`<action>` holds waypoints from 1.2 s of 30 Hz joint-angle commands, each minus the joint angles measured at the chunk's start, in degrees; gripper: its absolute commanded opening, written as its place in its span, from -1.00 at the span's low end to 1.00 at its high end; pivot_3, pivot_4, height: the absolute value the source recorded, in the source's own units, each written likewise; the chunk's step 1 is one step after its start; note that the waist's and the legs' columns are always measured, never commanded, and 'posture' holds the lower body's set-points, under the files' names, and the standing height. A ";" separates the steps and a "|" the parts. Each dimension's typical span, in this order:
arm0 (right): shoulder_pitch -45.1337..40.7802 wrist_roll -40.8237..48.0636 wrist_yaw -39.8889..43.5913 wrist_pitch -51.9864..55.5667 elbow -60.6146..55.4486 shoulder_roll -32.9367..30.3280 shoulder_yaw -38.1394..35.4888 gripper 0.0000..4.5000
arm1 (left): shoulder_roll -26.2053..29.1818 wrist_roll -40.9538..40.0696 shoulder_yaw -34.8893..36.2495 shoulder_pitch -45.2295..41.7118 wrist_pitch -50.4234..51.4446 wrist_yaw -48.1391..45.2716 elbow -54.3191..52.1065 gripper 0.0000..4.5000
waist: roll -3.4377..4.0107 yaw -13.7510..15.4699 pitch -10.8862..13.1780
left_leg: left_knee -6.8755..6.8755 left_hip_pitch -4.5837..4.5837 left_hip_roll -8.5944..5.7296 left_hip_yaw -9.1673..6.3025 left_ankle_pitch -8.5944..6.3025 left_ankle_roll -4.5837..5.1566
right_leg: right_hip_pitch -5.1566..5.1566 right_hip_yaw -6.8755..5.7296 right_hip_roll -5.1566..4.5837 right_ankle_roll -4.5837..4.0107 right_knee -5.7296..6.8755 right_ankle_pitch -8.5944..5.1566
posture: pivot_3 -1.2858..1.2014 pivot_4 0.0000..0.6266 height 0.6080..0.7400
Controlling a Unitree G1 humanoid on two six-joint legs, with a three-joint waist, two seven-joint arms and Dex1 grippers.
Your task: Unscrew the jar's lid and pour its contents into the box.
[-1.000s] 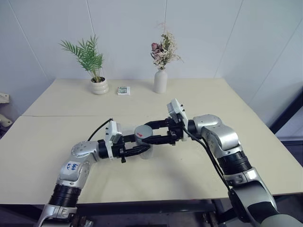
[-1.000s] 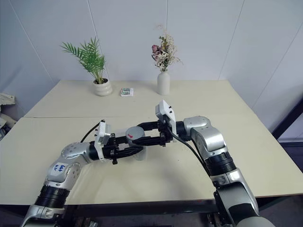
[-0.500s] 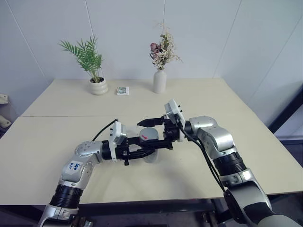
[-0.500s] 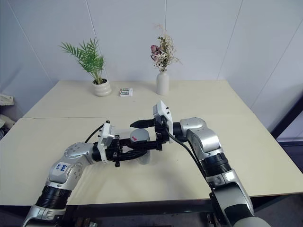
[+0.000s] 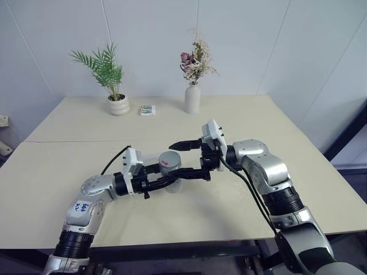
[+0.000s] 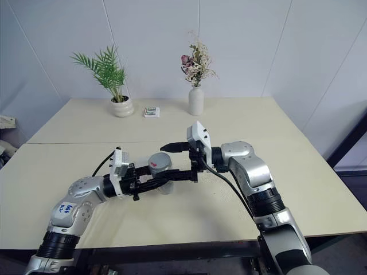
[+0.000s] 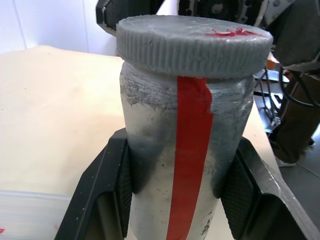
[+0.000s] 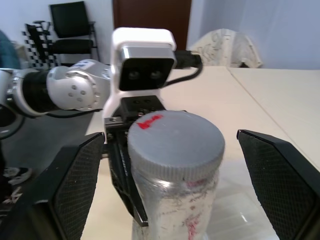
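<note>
My left gripper [image 5: 170, 180] is shut on the jar [image 7: 150, 130], a clear jar with a red stripe down its side, and holds it upright just above the middle of the table. The grey ribbed lid [image 5: 168, 159] sits on the jar, with a red mark on top. The right gripper [image 5: 187, 160] reaches in from the right at lid height. It is open, with one finger [image 8: 75, 185] on either side of the lid and clear of it. A pale translucent edge of the box [image 7: 30, 212] shows low beside the jar. The contents are hidden behind the cloudy jar wall.
At the table's far side stand a potted green plant [image 5: 118, 105], a small green-and-white packet [image 5: 148, 110] and a white vase of dried flowers [image 5: 192, 98]. Both arms reach in across the table's front edge [image 5: 172, 245].
The right gripper, shut on the lid a second ago, has opened and now straddles it. The left gripper still holds the jar, which shifted right and then back left.
</note>
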 commanded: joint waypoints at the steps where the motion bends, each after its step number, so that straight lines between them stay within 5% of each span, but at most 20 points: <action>1: -0.31 0.26 -3.44 1.22 -3.53 1.34 0.13 0.99 | -0.38 -0.07 0.50 0.05 -1.69 0.47 -1.19 -0.13 | 0.00 -0.04 0.00 | 0.00 0.00 0.00 0.00 0.00 0.00 | 0.00 0.00 0.00 0.00 0.01 0.00 | 0.03 -0.52 1.00; 14: -2.45 0.69 -8.38 2.98 -1.22 3.37 -0.32 0.99 | -1.08 -0.11 -1.08 -0.69 -1.93 0.04 -0.90 -0.13 | 0.00 -0.01 0.00 | 0.02 0.00 0.00 0.00 0.00 0.00 | 0.00 0.01 0.00 0.00 0.02 0.00 | 0.03 -0.52 1.00; 36: -0.43 3.73 -1.47 2.76 4.39 -8.42 -5.68 0.99 | -1.88 0.21 -0.55 0.38 -4.41 -0.27 -0.55 -0.13 | 0.00 0.01 0.00 | 0.05 -0.02 -0.01 0.02 0.00 0.00 | 0.01 0.02 0.00 0.01 -0.02 0.01 | 0.03 -0.52 1.00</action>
